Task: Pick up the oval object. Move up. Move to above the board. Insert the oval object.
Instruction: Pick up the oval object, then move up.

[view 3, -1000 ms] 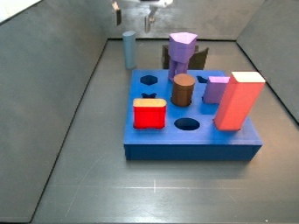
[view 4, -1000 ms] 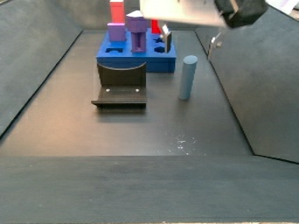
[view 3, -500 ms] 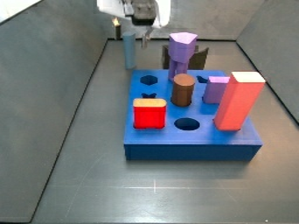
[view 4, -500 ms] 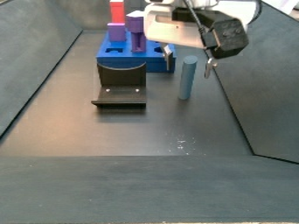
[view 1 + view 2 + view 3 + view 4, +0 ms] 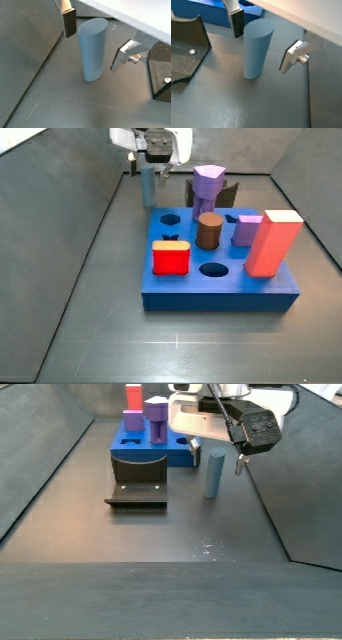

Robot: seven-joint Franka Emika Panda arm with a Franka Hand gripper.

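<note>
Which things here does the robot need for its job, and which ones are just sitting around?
Needed:
the oval object, standing on the floor between the open gripper's fingers, not yet clamped
the board

Just there:
the red cube
the brown cylinder
the purple hexagonal peg
the tall red block
the fixture

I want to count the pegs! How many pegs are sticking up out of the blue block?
5: a red cube, a brown cylinder, a purple hexagonal peg, a small lilac peg and a tall pink-red block. Others may hide behind them.
</note>
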